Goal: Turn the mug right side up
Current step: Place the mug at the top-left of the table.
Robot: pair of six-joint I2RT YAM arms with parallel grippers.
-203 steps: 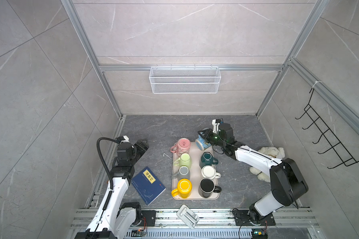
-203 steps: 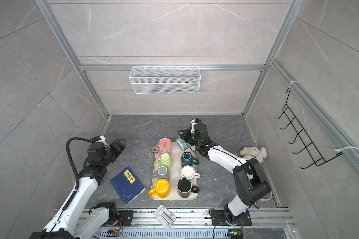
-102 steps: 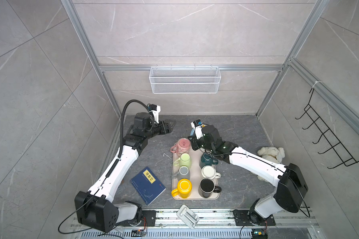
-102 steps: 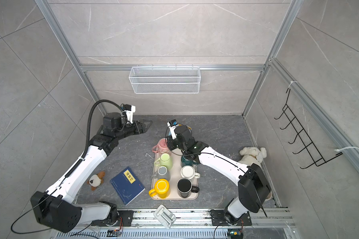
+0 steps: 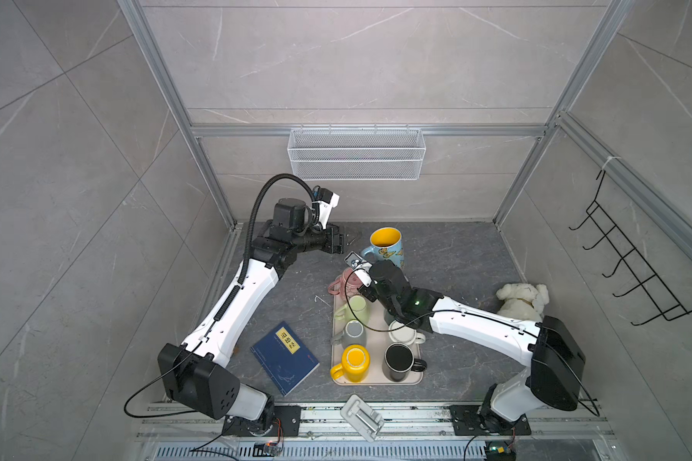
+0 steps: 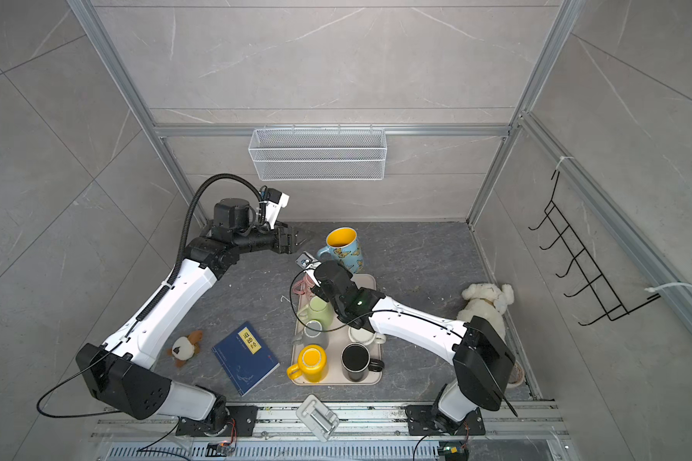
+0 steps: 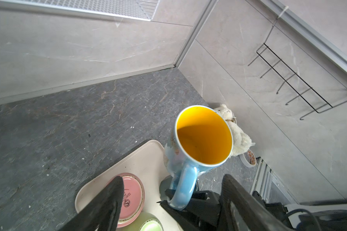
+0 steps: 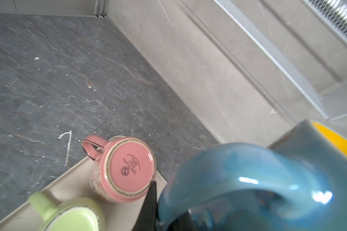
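The mug (image 5: pixel 385 243) (image 6: pixel 342 245) is pale blue with butterflies and a yellow inside. It hangs mouth up, slightly tilted, over the far end of the beige tray (image 5: pixel 376 381) (image 6: pixel 336 382). My right gripper (image 5: pixel 369 260) (image 6: pixel 323 260) (image 8: pixel 168 210) is shut on its blue handle, which fills the right wrist view. In the left wrist view the mug (image 7: pixel 203 136) sits just beyond my open left gripper (image 7: pixel 172 177) (image 5: pixel 338 239) (image 6: pixel 290 241), which holds nothing. A pink mug (image 5: pixel 342 279) (image 8: pixel 128 170) stands upside down on the tray.
Green, grey, yellow, black and white mugs stand on the tray. A blue book (image 5: pixel 284 357) lies left of it, with a small plush toy (image 6: pixel 186 347) further left. A white plush dog (image 5: pixel 522 299) sits by the right wall. A wire basket (image 5: pixel 356 159) and hook rack (image 5: pixel 636 271) hang on the walls.
My left arm has swung up from its folded pose at the left to the back centre. My right gripper has lifted the blue mug off the tray, mouth now up.
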